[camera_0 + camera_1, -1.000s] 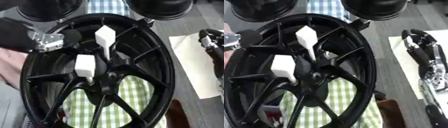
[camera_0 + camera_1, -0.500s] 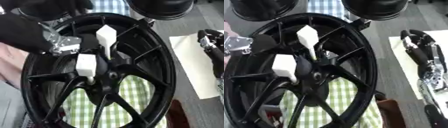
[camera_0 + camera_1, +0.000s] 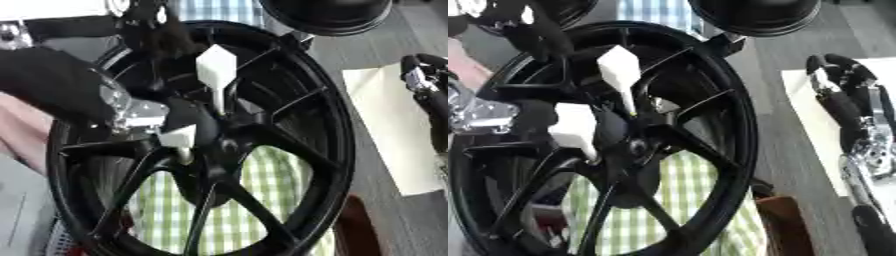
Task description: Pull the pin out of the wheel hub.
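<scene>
Pins stand upright at the wheel hub (image 3: pixel 219 145): lower white pin (image 3: pixel 575 127) and taller pin (image 3: pixel 216 67). Left hand (image 3: pixel 131 115) lies just left of the lower pin, fingers indiscernible; right hand (image 3: pixel 846 107) rests well apart, relaxed.

1. One large black wheel hub (image 3: pixel 289 150) with spokes fills the middle of the view.
2. Two white pins stand in it: an upper pin (image 3: pixel 216 70) and a lower pin (image 3: pixel 575 127).
3. Two more dark round wheels show at the far edge: one at upper right (image 3: pixel 328 15), one at upper left (image 3: pixel 570 10).
4. One green-and-white checked cloth (image 3: pixel 271 175) lies beneath.
5. One white sheet (image 3: pixel 394 135) lies on the desk.
6. Two robot hands show: left hand (image 3: pixel 52 85), right hand (image 3: pixel 846 105).
</scene>
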`<state>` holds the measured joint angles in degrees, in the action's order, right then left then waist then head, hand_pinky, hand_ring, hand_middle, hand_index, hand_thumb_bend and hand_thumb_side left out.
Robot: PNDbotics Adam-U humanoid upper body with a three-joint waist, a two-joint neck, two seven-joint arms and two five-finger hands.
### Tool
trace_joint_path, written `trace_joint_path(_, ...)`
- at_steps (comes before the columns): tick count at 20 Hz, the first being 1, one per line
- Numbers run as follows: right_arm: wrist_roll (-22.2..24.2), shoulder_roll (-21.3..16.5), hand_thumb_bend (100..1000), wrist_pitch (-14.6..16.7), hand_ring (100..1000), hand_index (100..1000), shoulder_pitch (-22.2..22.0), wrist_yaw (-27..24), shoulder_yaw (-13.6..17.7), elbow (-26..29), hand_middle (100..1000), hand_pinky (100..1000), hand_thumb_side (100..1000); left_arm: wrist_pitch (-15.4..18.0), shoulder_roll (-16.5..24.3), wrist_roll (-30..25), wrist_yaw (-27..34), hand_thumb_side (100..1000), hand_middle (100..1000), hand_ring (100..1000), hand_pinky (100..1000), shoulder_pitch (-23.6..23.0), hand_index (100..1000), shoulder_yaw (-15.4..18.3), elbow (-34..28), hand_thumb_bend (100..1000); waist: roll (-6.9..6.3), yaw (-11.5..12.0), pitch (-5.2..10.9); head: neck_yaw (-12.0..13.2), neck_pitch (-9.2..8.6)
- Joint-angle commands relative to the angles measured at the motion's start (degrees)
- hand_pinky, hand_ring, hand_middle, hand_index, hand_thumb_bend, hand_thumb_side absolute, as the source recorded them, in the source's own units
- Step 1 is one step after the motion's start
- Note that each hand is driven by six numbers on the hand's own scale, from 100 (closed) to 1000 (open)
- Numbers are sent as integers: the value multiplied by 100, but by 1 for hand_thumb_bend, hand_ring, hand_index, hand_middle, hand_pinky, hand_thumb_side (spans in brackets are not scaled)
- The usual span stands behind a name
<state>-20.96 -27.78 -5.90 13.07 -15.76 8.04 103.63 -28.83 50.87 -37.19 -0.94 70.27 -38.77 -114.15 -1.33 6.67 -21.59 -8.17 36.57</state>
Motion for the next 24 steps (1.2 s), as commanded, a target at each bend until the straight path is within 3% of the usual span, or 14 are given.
trace_joint_path(1,-16,-90,358,-8,732,759,40,46,23,41,610,854,394,-61,76,-579,-237,598,748,762,811,48,834,91,-33,480,22,-9,129,36,4)
trace_joint_path(4,-16,-70,358,-8,732,759,41,44,23,39,610,854,395,0,-17,-1220,-520,571,770,775,820,52,847,213,-1,466,41,-6,115,59,3)
trace_joint_path(7,-12,-46,358,-10,732,759,43,43,19,32,610,854,397,151,-125,-1445,-677,545,802,794,839,51,865,201,64,472,57,-11,102,72,-6)
trace_joint_path(11,2,-20,360,-20,733,759,41,46,11,19,610,854,400,410,-258,-1464,-916,471,816,819,867,67,877,160,169,492,77,-22,84,87,-18)
trace_joint_path(16,13,-11,360,-24,733,759,45,50,9,17,610,854,400,637,-353,-1376,-1101,467,815,820,868,71,877,109,374,492,84,-26,76,98,-28)
trace_joint_path(24,36,34,358,-42,734,761,59,45,-6,5,611,855,406,552,-625,-1096,-1309,418,786,794,839,83,859,33,874,410,106,-71,6,149,-62)
